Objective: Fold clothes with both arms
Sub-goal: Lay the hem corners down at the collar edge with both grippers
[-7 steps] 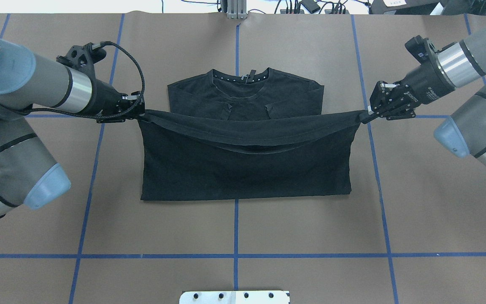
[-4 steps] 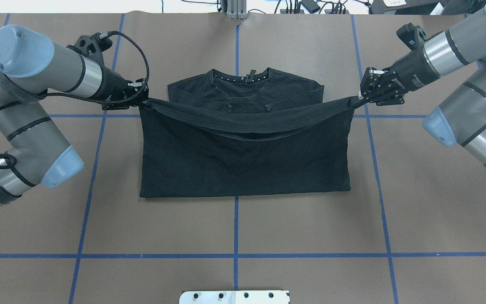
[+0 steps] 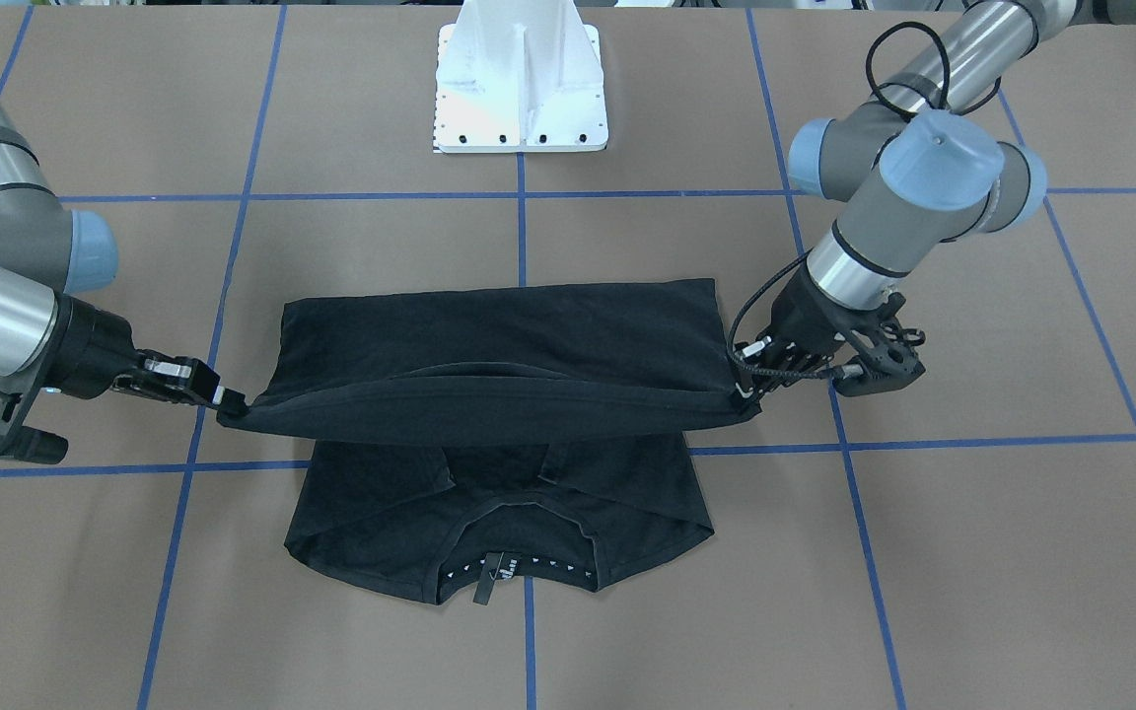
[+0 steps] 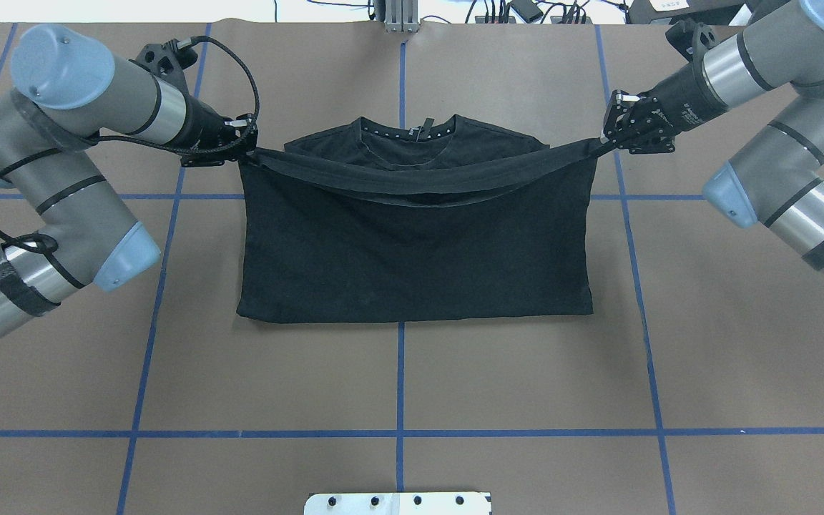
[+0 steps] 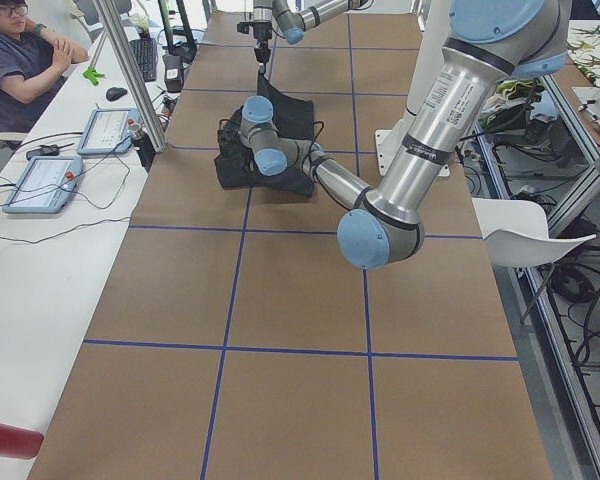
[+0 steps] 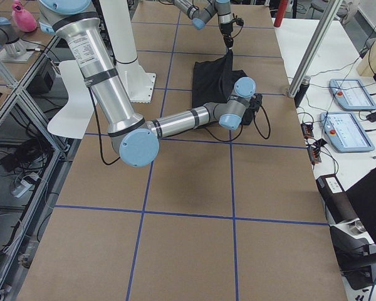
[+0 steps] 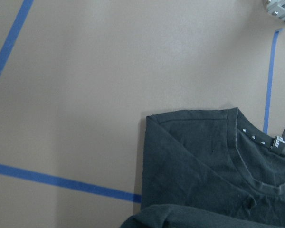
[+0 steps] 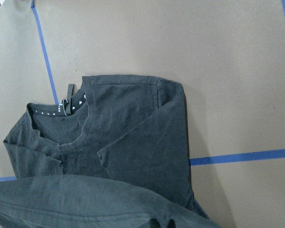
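The black T-shirt (image 4: 412, 265) lies flat on the brown table with its sleeves folded in and its collar (image 4: 408, 136) at the far side. No print shows. My left gripper (image 4: 244, 154) is shut on the left corner of the hem. My right gripper (image 4: 601, 146) is shut on the right corner. The hem hangs stretched between them, raised over the shirt's upper part just short of the collar. In the front-facing view the shirt (image 3: 499, 335) has the left gripper (image 3: 745, 390) on its right and the right gripper (image 3: 223, 399) on its left. Both wrist views show the collar end of the shirt (image 7: 204, 161) (image 8: 128, 137) below.
The white pedestal base (image 3: 521, 79) stands at the near table edge behind the shirt. Blue tape lines (image 4: 400, 433) cross the table. A seated operator (image 5: 20, 60) and control tablets (image 5: 40, 180) are at a side desk beyond the far edge.
Both grippers have moved away from the robot toward the collar, carrying the lifted hem with them. The folded layer now covers more of the shirt's upper part.
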`<act>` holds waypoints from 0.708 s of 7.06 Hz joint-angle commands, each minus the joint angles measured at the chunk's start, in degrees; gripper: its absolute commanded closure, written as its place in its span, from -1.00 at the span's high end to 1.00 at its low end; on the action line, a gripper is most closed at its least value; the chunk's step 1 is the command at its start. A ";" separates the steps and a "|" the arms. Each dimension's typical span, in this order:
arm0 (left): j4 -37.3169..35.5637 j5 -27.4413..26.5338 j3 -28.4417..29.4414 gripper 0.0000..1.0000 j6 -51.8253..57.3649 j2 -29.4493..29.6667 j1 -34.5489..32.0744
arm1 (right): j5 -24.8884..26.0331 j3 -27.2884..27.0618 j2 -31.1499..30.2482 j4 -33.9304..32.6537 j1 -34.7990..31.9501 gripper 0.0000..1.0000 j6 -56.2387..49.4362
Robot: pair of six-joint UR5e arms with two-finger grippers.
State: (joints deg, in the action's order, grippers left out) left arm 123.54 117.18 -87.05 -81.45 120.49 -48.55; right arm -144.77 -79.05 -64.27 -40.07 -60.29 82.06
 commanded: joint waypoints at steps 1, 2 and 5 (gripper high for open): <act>2.67 -0.02 5.29 -1.00 -0.02 2.81 -0.93 | 0.28 1.62 0.99 -0.01 -1.06 -1.00 -0.06; 2.68 -0.02 6.18 -1.00 -0.02 3.17 -1.37 | 1.24 3.71 2.38 -0.01 -1.06 -1.00 -0.06; 2.68 -0.02 7.94 -1.00 0.24 3.18 -2.51 | 3.17 6.71 2.57 0.08 -0.63 -1.00 -0.15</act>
State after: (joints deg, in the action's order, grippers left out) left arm 126.19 117.16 -80.14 -81.33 123.62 -50.70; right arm -142.77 -73.51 -61.77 -40.00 -61.11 81.93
